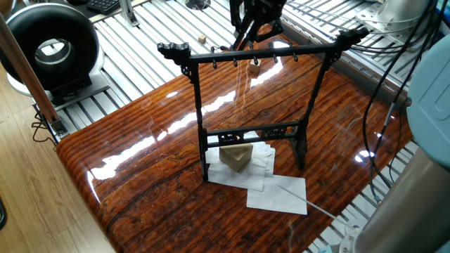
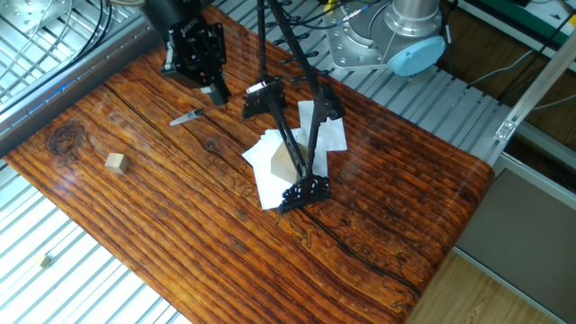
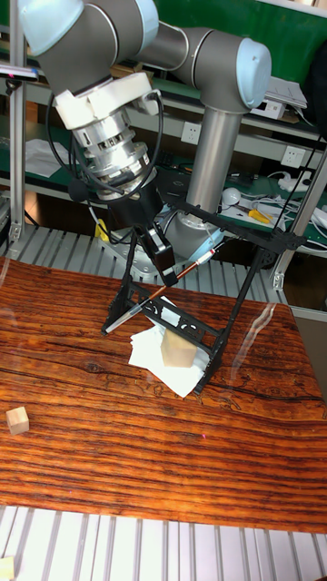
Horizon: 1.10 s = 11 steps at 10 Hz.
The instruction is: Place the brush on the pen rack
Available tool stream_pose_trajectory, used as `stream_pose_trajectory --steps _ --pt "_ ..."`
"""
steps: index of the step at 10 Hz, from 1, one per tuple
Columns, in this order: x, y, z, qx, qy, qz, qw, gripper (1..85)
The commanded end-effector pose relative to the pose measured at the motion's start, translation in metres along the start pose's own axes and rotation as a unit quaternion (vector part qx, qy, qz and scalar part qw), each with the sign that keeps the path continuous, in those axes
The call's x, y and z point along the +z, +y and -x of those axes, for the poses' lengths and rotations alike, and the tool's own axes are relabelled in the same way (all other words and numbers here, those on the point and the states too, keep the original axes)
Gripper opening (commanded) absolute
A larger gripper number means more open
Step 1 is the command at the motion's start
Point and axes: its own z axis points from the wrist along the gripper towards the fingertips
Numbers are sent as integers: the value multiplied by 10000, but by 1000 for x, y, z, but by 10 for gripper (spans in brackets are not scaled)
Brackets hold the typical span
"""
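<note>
The pen rack (image 1: 256, 55) stands mid-table, a tall black frame with a pegged crossbar, also seen in the other fixed view (image 2: 290, 135) and the tall view (image 3: 238, 227). My gripper (image 3: 162, 277) is shut on the brush (image 3: 132, 311), a thin dark stick held slanted, low end to the left, high end toward the rack's top bar. In the other fixed view the gripper (image 2: 216, 93) hangs over the table's far left side, and the brush's low end (image 2: 187, 117) pokes out below it. The gripper (image 1: 247, 34) sits behind the crossbar in one fixed view.
A pale wedge-shaped block (image 1: 237, 156) rests on white paper sheets (image 1: 278, 193) under the rack. A small wooden cube (image 2: 114, 162) lies on the table to the left. A tinier cube (image 2: 45, 261) sits on the metal slats. The robot base (image 2: 396, 36) stands behind the table.
</note>
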Motion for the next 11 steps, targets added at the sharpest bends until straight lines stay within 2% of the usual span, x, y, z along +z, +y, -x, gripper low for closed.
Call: stream_pose_trajectory --steps 1,6,8,11 --pt "-1 -2 3 14 -23 -11 10000 10" --pt "-1 0 0 -79 19 11 10000 10" --pt "-1 6 12 -38 -218 121 9997 10" --pt "-2 7 14 -7 -254 133 9996 10"
